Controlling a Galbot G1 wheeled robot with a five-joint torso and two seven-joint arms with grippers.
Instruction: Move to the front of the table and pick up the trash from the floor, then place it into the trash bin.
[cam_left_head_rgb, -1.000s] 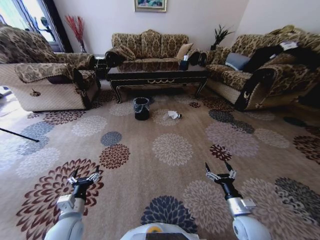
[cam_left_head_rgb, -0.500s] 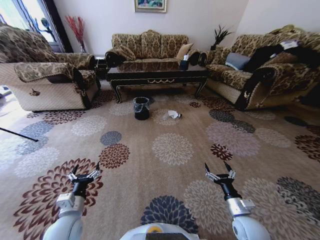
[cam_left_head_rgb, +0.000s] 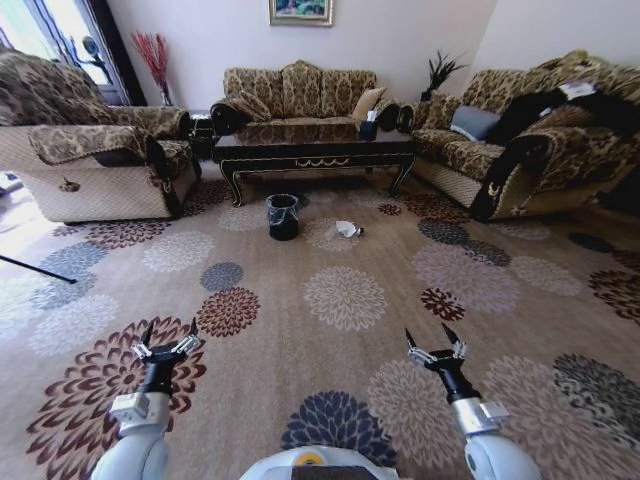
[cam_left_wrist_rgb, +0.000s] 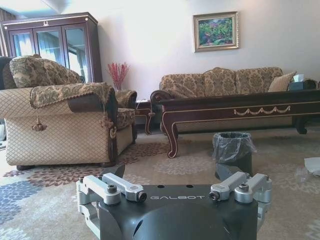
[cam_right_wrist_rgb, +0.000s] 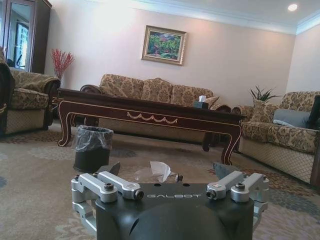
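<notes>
Trash (cam_left_head_rgb: 347, 230) sits on the carpet (cam_left_head_rgb: 345, 298) well ahead of both pincers, a clear bottle and a white paper wad together, just in front of the table (cam_left_head_rgb: 316, 150) and just beside the black bin (cam_left_head_rgb: 283, 216). You're in the approach leg; nothing is gripped. The left pincer (cam_left_head_rgb: 165, 345) is held low and forward over a maroon flower, prongs spread wide and empty. The right pincer (cam_left_head_rgb: 434, 348) hangs over the carpet on the other side, also spread and empty. My read: both are carried open and low so either can drop on the trash once the base gets close, and kept apart so they leave the head camera's line to the target clear.

In the right wrist view the trash (cam_right_wrist_rgb: 159, 171) sits dead ahead beyond the pincer, with the bin (cam_right_wrist_rgb: 93, 148) off to one side in front of the table (cam_right_wrist_rgb: 150, 117). In the left wrist view the bin (cam_left_wrist_rgb: 232, 151) is ahead and to the right and the wad (cam_left_wrist_rgb: 312, 166) is at the edge.

Versus a second ago: the left pincer appears slightly higher in the head view, the right one shifted a little inward. Table, bin and trash look unshifted, so little if any ground has been gained.
</notes>
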